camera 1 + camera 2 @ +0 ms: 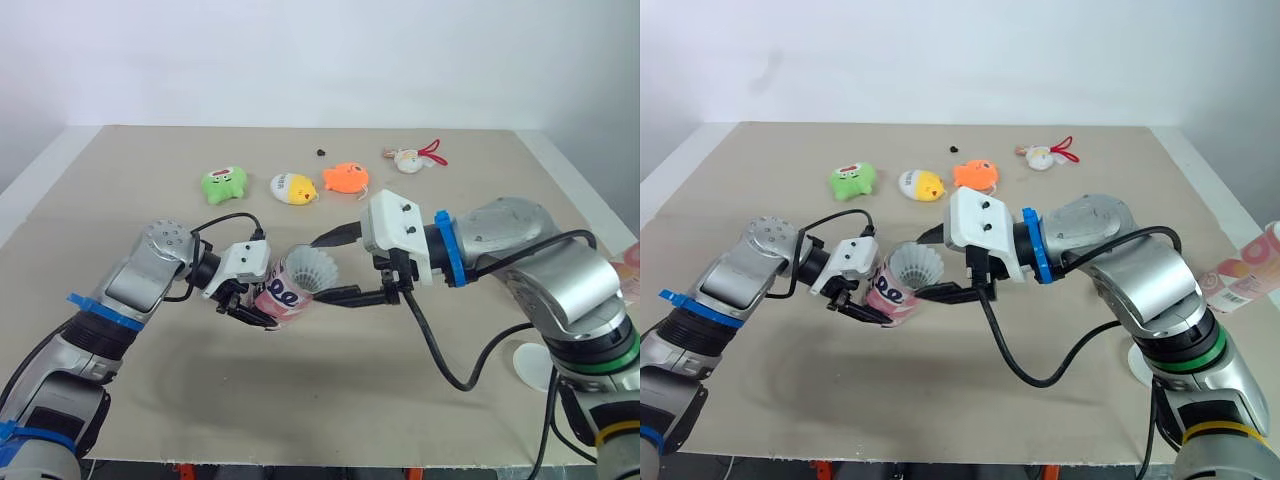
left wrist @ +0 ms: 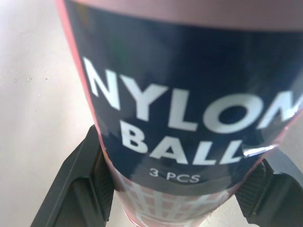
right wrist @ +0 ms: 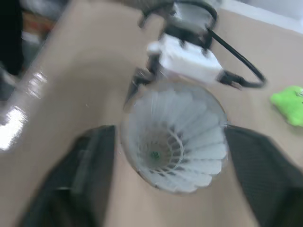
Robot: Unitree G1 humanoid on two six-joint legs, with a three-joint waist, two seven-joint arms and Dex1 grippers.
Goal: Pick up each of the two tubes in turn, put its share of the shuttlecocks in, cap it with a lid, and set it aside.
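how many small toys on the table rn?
4, in a row at the far side: green toy, yellow toy, orange toy, white toy with a red loop.

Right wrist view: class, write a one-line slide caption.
Looking into a white shuttlecock at the right pincer, seated in the tube that the left pincer holds.

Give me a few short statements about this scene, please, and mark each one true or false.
1. The left gripper holds a pink tube. True.
2. A white shuttlecock sits in the tube's mouth. True.
3. The tube's label reads "4 PCS". False: it reads "NYLON BALL, 3 PCS".
4. The green plush toy lies to the robot's right of the orange plush toy. False: it lies to the robot's left.
5. The held tube is already capped. False: its mouth is open, with the shuttlecock in it.
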